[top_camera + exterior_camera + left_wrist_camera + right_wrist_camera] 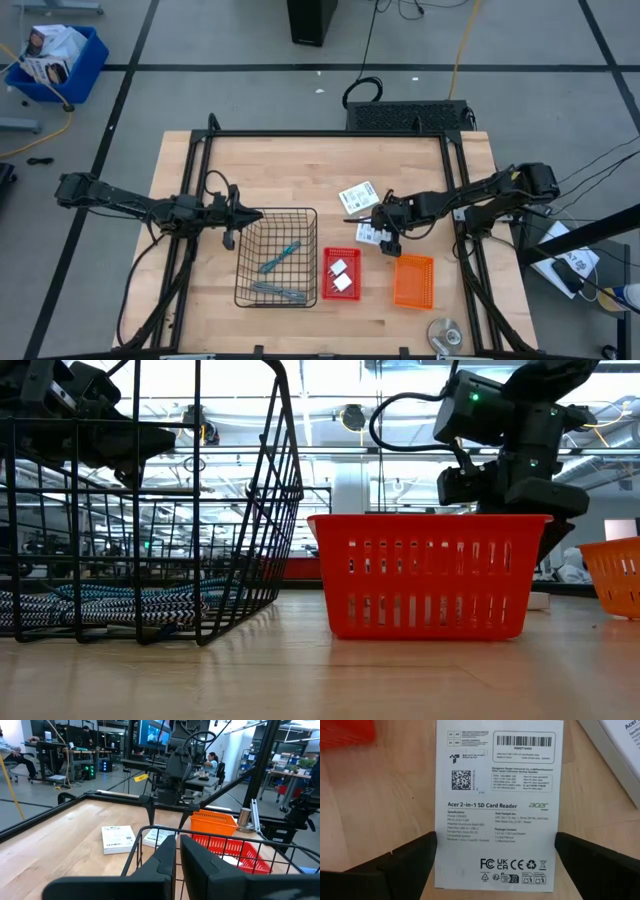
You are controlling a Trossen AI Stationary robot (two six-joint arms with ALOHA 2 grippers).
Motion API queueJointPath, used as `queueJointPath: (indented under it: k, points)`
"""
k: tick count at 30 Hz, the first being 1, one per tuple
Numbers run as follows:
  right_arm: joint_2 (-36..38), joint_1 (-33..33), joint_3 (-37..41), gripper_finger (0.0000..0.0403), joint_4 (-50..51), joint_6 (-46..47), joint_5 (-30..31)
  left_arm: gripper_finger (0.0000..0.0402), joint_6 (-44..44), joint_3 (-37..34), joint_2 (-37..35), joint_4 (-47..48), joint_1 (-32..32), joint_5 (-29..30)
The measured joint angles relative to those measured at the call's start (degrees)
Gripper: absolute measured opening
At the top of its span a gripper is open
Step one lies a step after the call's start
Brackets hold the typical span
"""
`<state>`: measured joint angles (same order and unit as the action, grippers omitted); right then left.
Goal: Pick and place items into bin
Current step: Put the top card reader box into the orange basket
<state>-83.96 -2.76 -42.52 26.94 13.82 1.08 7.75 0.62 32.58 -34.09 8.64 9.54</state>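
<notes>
Wooden tabletop shows in the right wrist view. Right gripper (495, 862) hovers with fingers spread fully wide, holding nothing — white box (499, 805) lies flat directly beneath, between the fingertips. To grip well: descend straight, fingers straddling the box's long edges, close evenly. Left gripper (258, 214) waits shut at the wire basket (240, 275) rim — empty.

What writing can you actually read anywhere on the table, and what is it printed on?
"Acer 2-in-1 SD Card Reader": flat white box lying between the open right gripper's fingers.
"acer": same box, green logo.
"FC", "UK CA", "CE": same box, bottom marks.
Barcode digits, specification lines: too small to read.
Second white box: unreadable.
</notes>
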Motion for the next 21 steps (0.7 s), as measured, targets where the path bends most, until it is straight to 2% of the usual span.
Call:
queueJointPath:
  k: [7,10,13,16,21]
  points:
    - [0.9,0.0,0.2,0.0399,-1.6,-0.6,-1.1,0.0031,0.0,0.0,0.0,0.0,0.0,0.0]
    - [1.7,0.0,0.3,0.0396,-4.1,2.3,-2.9,0.0031,0.0,0.0,0.0,0.0,0.0,0.0]
    - [1.9,0.0,0.3,0.0396,-5.2,7.1,-1.8,0.0031,0.0,0.0,0.0,0.0,0.0,0.0]
    - [1.9,-0.1,0.3,0.0396,-5.1,7.4,-1.4,0.0031,0.0,0.0,0.0,0.0,0.0,0.0]
    - [1.9,-0.6,0.3,0.0399,-5.7,7.2,-4.2,0.0031,0.0,0.0,0.0,0.0,0.0,0.0]
